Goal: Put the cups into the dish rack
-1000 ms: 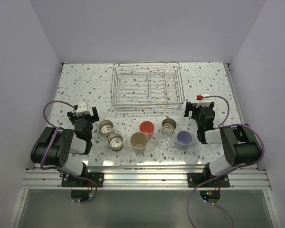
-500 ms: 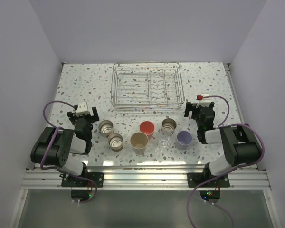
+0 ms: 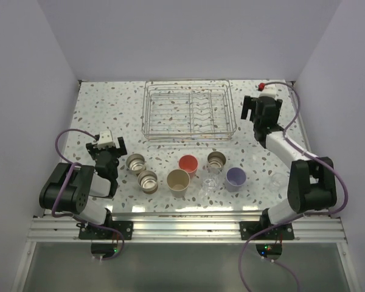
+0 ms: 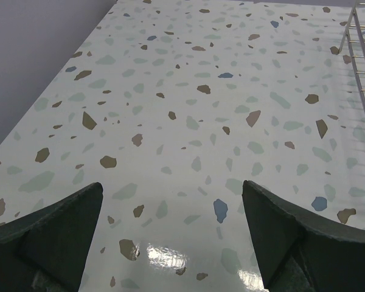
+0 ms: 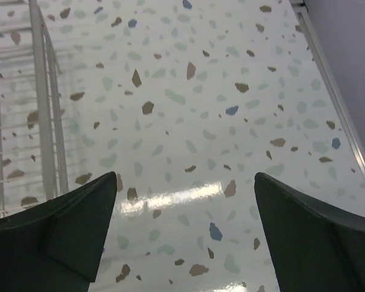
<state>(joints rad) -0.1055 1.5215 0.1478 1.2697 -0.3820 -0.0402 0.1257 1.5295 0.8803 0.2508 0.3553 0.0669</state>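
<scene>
**Nothing gripped, nothing loaded: start with an outer cup**

Both grippers are spread wide and hold nothing. The right gripper (image 3: 260,111) hangs over bare table (image 3: 97,103), and the wire wall of the dish rack (image 5: 44,91) runs just to the left of its fingers. No cup shows in the rack.

All the cups stand behind those fingers, back toward the arm bases. The lavender cup (image 3: 235,177) is nearest to them. Next come the third metal cup (image 3: 216,159) and the clear cup (image 3: 211,180), close together, and then the red cup (image 3: 188,163) and the tan cup (image 3: 178,181). The closest metal cup (image 3: 135,162) sits just to the right of the left gripper (image 3: 107,152), and the second metal cup (image 3: 148,180) is just beyond it.

The step in hand looks like the first pick. Each arm would do best to take the outermost cup on its own side, where its fingers have room. One finger should go inside the rim and one outside, closing gently, since the metal walls are probably slippery. The cup should rise straight up before it travels, so it clears its neighbours and then the rack's rim. The clear cup is hard to see and crowded, so it is better left for later.
</scene>
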